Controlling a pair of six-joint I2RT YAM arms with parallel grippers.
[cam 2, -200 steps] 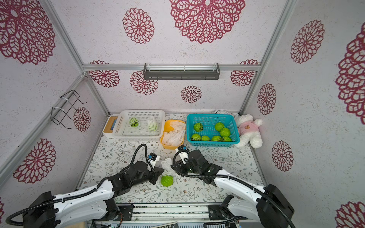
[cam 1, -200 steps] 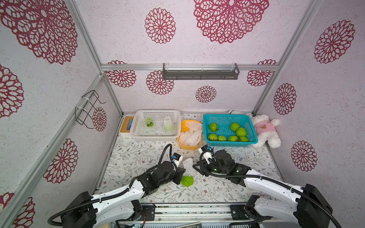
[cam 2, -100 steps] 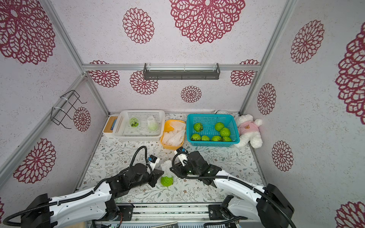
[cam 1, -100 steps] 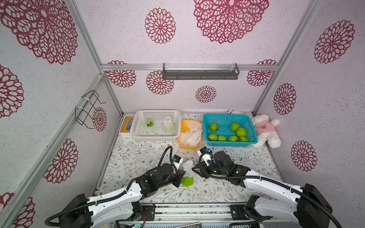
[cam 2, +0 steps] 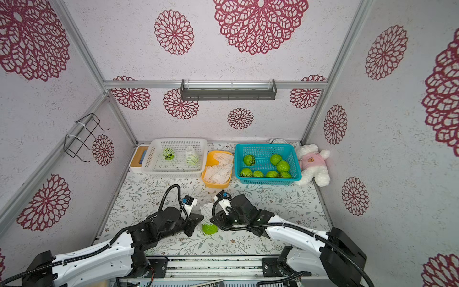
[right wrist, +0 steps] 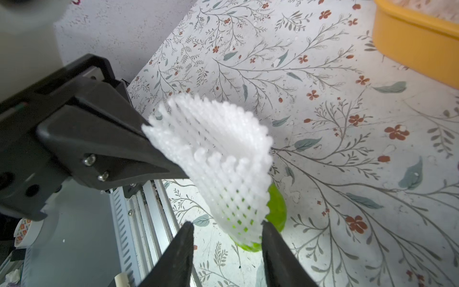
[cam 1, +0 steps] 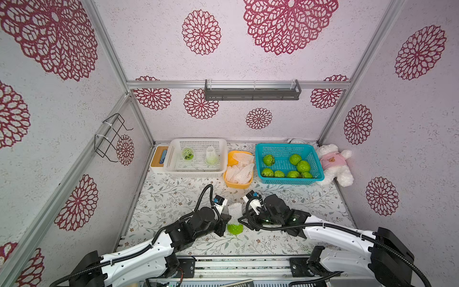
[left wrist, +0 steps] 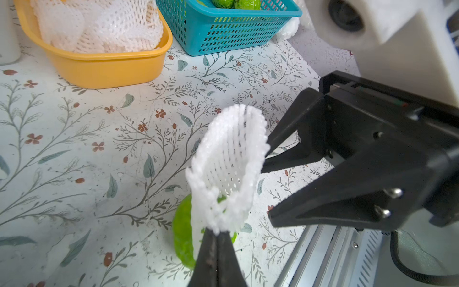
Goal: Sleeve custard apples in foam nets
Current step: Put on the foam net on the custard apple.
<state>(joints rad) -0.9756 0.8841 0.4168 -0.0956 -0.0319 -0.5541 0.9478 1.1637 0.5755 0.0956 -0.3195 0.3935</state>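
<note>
1. While the white basket (cam 1: 198, 173) at the far left already holds two netted fruits (cam 1: 187, 154), the step in hand sits near the front of the table (cam 1: 169, 198): drawing one foam net (cam 1: 234, 211) down over one custard apple (cam 1: 234, 228).
2. On the left gripper (left wrist: 217, 234), the jaws are pinched tight on the upper rim of the foam net. I would hold that pinch firm, because it is the anchor against which the mesh stretches.
3. Beside it, the custard apple rests on the table with only its upper part inside the net; bare green skin shows below the hem. The rest of the net stands up from it, empty.
4. On the right gripper (right wrist: 225, 225), the jaws stand partly apart, straddling the net's lower end, and grip nothing. I judge that the next move is to close on the net opposite the left pinch.
5. For a clean result, I would take mesh only, never fruit, then draw both sides outward and downward together, so that the opening passes the widest girth.
6. Risk, in my judgement: an uneven pull may roll the fruit away or tear the foam.
7. At the far right, the blue basket (cam 1: 285, 181) holds the bare fruits (cam 1: 303, 166) awaiting nets.
</note>
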